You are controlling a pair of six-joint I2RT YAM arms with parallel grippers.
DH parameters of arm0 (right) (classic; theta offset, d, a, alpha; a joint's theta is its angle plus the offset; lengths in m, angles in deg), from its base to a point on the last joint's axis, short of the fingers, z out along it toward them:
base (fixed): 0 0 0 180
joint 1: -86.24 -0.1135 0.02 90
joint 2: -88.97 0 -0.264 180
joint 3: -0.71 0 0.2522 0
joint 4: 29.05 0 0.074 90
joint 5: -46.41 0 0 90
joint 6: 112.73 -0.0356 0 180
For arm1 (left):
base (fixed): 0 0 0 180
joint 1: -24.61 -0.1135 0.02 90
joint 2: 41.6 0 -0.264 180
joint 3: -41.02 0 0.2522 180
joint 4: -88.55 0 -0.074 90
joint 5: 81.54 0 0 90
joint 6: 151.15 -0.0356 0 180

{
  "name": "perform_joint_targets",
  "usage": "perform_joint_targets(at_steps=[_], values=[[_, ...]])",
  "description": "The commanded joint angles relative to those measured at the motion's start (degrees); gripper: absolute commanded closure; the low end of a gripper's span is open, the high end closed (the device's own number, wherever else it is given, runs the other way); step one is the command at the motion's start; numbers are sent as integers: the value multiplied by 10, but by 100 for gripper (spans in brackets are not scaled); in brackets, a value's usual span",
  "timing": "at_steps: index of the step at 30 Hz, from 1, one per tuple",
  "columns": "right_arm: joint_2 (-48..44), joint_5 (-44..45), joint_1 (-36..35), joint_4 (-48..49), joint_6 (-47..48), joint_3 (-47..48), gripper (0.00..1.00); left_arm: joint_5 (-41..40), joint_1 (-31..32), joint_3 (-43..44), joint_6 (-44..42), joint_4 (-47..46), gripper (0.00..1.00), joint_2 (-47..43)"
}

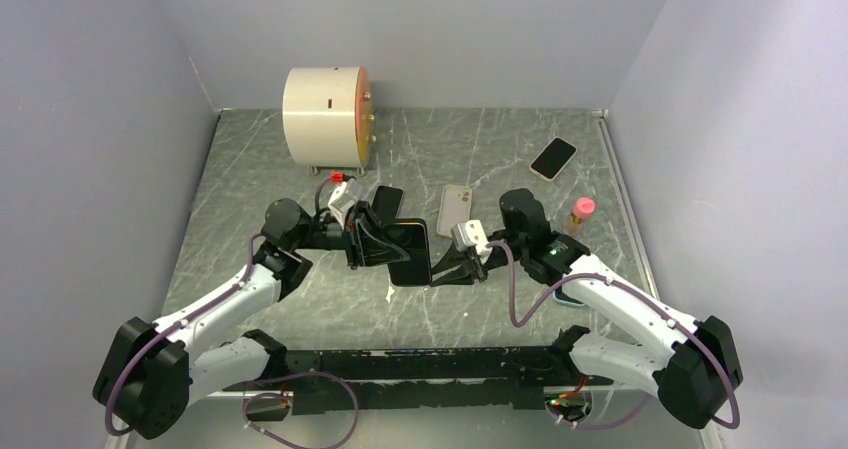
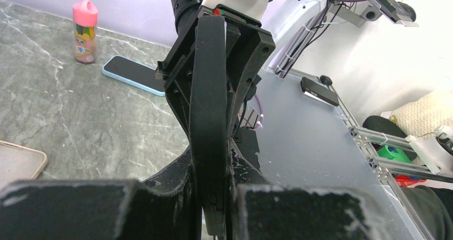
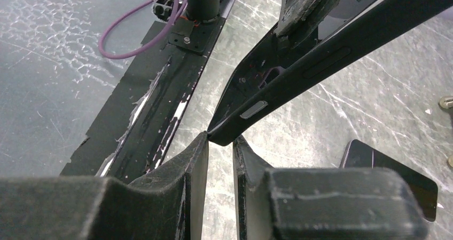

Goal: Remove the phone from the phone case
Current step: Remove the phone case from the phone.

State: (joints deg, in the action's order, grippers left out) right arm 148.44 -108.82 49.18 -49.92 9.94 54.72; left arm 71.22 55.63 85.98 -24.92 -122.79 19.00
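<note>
The black phone in its black case point(image 1: 410, 252) is held off the table, between the two arms. My left gripper point(image 1: 360, 239) is shut on its left end. In the left wrist view the case shows edge-on as a dark strip point(image 2: 208, 106) clamped between the fingers. My right gripper point(image 1: 478, 259) is at the case's right corner. In the right wrist view that corner point(image 3: 278, 90) sits at the two open fingertips, not yet pinched, whose gap is narrow. The right gripper also shows in the left wrist view point(image 2: 235, 37), behind the case.
A white cylinder point(image 1: 325, 116) stands at the back left. A beige case point(image 1: 454, 210), a black phone point(image 1: 386, 202), a pale phone point(image 1: 553, 158) and a pink-capped bottle point(image 1: 582, 212) lie around. A light-blue phone point(image 2: 133, 75) lies by the right arm.
</note>
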Motion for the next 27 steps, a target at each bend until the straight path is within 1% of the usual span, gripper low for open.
perform_joint_targets(at_steps=[1,5,13,27], values=[[4,16,1,34,29,25,75,28,17,39,21,-30,97,-11],[5,14,1,36,30,25,75,30,20,40,18,-27,98,-13],[8,10,1,19,65,32,75,40,23,41,27,-39,97,-10],[19,35,1,5,119,47,75,52,28,45,42,-60,98,7]])
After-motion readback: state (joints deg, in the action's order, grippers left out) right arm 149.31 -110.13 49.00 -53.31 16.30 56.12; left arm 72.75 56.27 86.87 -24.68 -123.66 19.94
